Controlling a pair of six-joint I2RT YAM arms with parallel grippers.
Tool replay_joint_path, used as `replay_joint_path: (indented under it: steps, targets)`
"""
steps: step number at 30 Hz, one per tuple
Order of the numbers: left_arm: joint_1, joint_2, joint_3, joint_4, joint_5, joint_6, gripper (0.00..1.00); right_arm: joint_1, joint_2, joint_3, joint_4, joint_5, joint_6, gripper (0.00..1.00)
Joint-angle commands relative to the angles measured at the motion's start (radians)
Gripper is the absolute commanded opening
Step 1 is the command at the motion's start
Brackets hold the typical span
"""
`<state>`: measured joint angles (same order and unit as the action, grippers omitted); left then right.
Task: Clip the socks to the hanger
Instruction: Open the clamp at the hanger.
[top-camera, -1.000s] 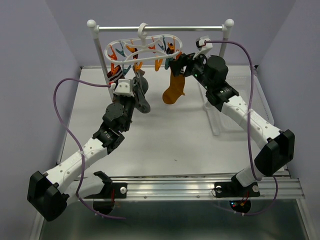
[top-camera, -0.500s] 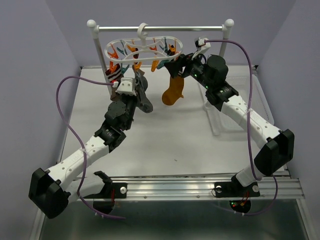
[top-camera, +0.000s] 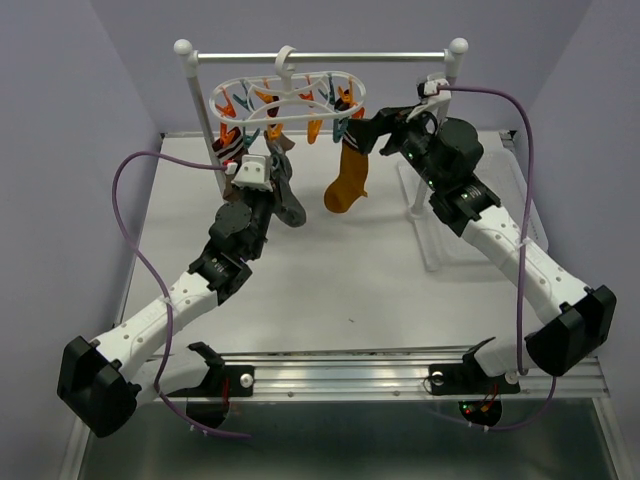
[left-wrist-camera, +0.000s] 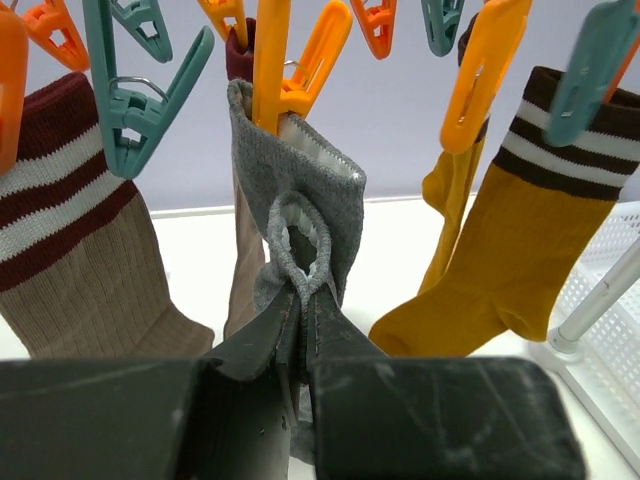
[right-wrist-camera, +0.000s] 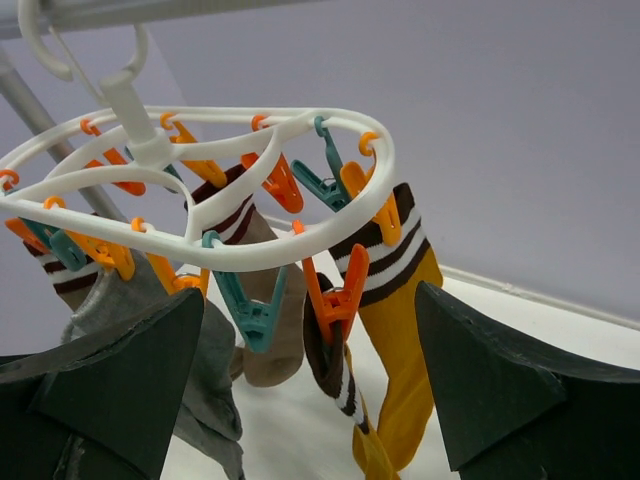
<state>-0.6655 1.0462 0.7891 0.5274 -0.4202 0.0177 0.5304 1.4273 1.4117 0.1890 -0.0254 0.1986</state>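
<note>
Left end effector (left-wrist-camera: 303, 300) is pinched shut on the cuff of a grey sock (left-wrist-camera: 300, 180), with an orange clip (left-wrist-camera: 285, 70) on the hanger (right-wrist-camera: 150, 150) gripping the cuff's top edge. Right end effector (right-wrist-camera: 310, 300) stands wide open and holds nothing. It sits just beside the hanger's right end, near a clipped mustard sock (top-camera: 348, 180). Hanger hooks over the silver rail (top-camera: 320, 56) above the desk (top-camera: 330, 270), socks dangling clear of it.

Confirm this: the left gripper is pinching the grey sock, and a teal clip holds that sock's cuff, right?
Not quite. The left gripper pinches the grey sock, but the clip on its cuff is orange, not teal, as the left wrist view shows.
</note>
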Motion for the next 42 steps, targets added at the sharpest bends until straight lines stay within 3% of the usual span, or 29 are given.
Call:
replay_joint_path:
  steps: [1, 7, 11, 22, 34, 42]
  targets:
    - [0.003, -0.008, 0.061, 0.057, 0.011, 0.002, 0.00, -0.003, -0.083, -0.028, 0.026, 0.035, -0.034, 0.92]
    - [0.004, -0.003, 0.064, 0.057, 0.029, 0.014, 0.00, -0.003, -0.082, -0.036, 0.024, -0.227, -0.004, 0.93]
    - [0.004, -0.012, 0.064, 0.057, 0.041, 0.018, 0.00, -0.003, -0.031, -0.016, 0.024, -0.289, 0.018, 0.93]
    - [0.004, -0.023, 0.062, 0.054, 0.054, 0.018, 0.00, -0.003, 0.094, 0.075, 0.032, -0.234, 0.081, 0.89]
    - [0.004, -0.006, 0.068, 0.059, 0.054, 0.019, 0.00, -0.003, 0.160, 0.125, 0.058, -0.177, 0.024, 0.86]
    - [0.004, 0.002, 0.067, 0.069, 0.052, 0.013, 0.00, -0.003, 0.187, 0.102, 0.162, -0.185, -0.013, 0.81]
